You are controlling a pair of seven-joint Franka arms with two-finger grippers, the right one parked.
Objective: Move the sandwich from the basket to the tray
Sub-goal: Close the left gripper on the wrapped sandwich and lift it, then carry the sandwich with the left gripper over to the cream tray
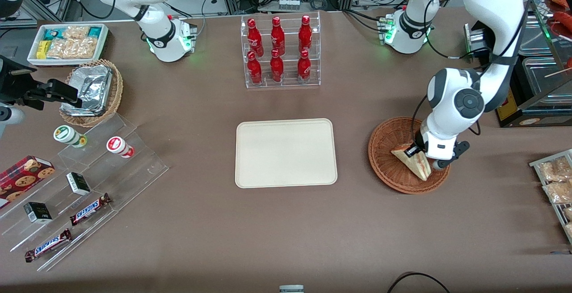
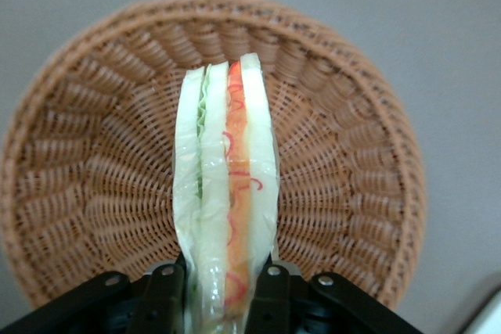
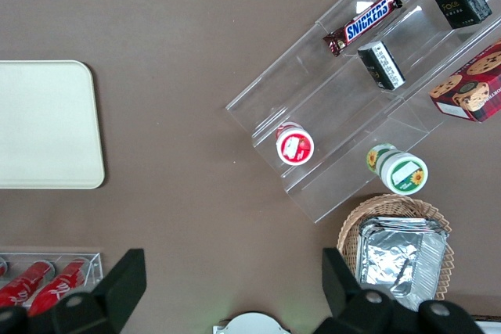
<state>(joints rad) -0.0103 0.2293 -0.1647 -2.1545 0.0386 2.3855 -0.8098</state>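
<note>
The sandwich (image 1: 413, 161) is a wrapped wedge of pale bread with red and green filling, and it hangs just above the round reddish-brown wicker basket (image 1: 388, 168). My left gripper (image 1: 418, 151) is shut on one end of it. In the left wrist view the two black fingers (image 2: 163, 295) clamp the sandwich (image 2: 227, 185) from both sides, with the basket (image 2: 94, 193) below. The cream-beige tray (image 1: 286, 152) lies flat and bare at mid-table, beside the basket toward the parked arm's end; it also shows in the right wrist view (image 3: 43, 123).
A clear rack of red bottles (image 1: 280, 52) stands farther from the front camera than the tray. Toward the parked arm's end are a tan basket with foil containers (image 1: 91, 89), a white snack tray (image 1: 68, 43) and clear steps with snacks (image 1: 85, 190). Bagged snacks (image 1: 556, 181) lie at the working arm's end.
</note>
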